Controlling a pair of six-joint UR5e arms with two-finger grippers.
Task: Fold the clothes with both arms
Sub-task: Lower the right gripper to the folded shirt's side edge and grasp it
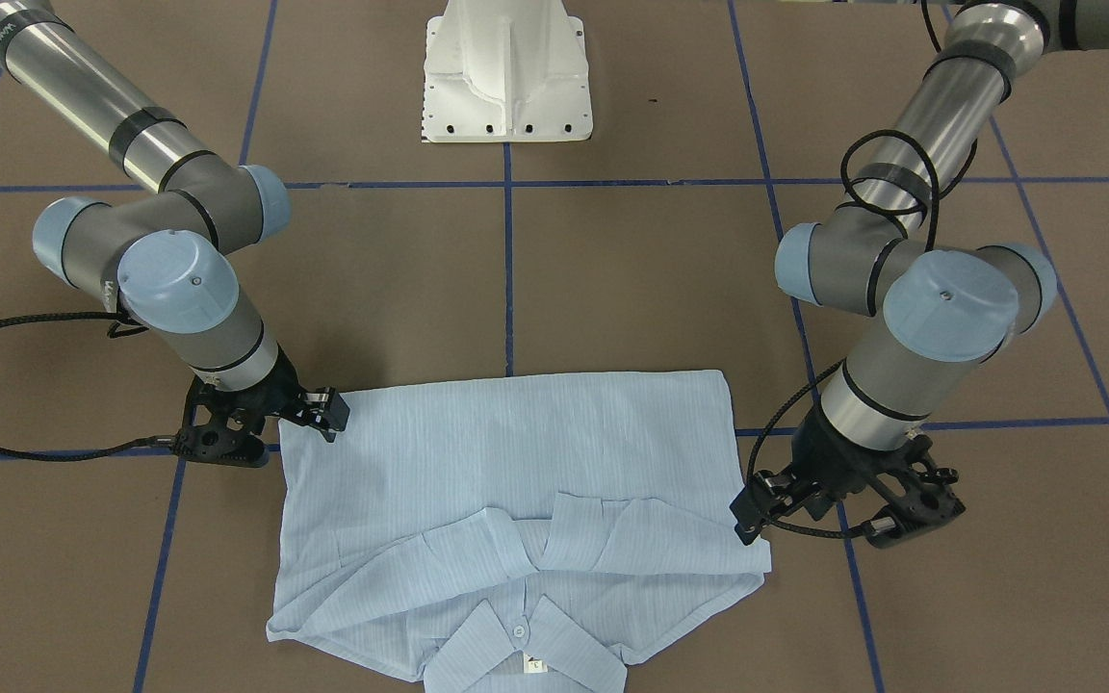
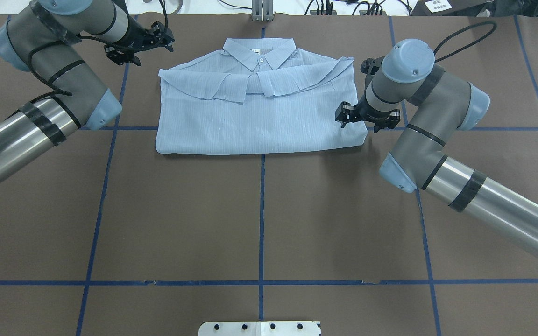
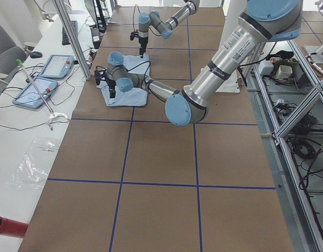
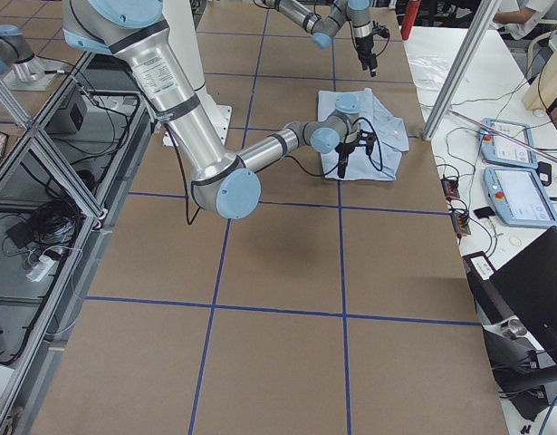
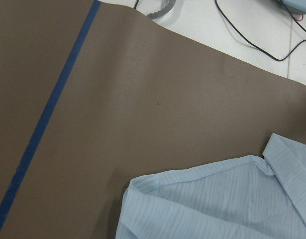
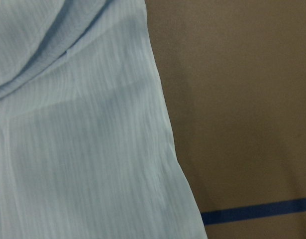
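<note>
Seen from overhead, the pale-blue shirt lies folded on the brown bench toward 12 o'clock, with its collar at the far edge and the sleeves folded across just below it. The left tool hangs off the cloth at the shirt's 10 o'clock. The right tool sits over the shirt's 3 o'clock edge. Both tools are released.

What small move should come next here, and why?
Probably close the right gripper on the shirt's side edge to pinch it. That gripper sits low over the cloth, while the left gripper is off the opposite side edge.
</note>
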